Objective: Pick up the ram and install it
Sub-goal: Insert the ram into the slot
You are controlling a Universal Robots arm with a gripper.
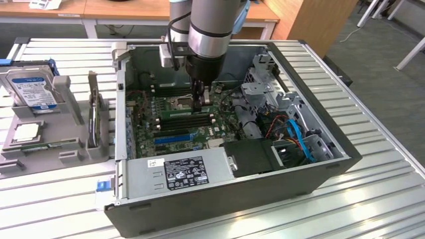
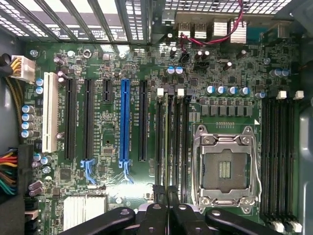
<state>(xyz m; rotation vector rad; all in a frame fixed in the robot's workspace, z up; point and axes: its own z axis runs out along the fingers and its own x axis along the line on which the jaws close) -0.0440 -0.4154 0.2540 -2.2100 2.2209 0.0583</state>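
Dark green motherboard [image 2: 234, 54]. Black slots [image 2: 68, 117], one blue slot [image 2: 124, 120], one white slot [image 2: 47, 112]. Yellow-green edge on ram [image 2: 167, 147]. Black pincer [image 2: 168, 209]. Silver hard drive [image 1: 33, 92], blue-white label. Silver ribbed desk [image 1: 371, 174].

A worktable [image 1: 371, 164] of ribbed, silvery metal slats is spread across the exterior view, and bright patches of light are reflected along its slats toward the near edge. Behind it, light wooden desks [image 1: 126, 9] on white frames are set along the far side, and a tall wooden panel [image 1: 312, 22], perhaps the side of a cabinet, is stood toward the exterior view's right. A grey floor [image 1: 378, 64] is shown on that side, where slanted white legs [image 1: 408, 50] of other furniture are planted and a pale cable [image 1: 349, 34] is laid near the wooden panel.
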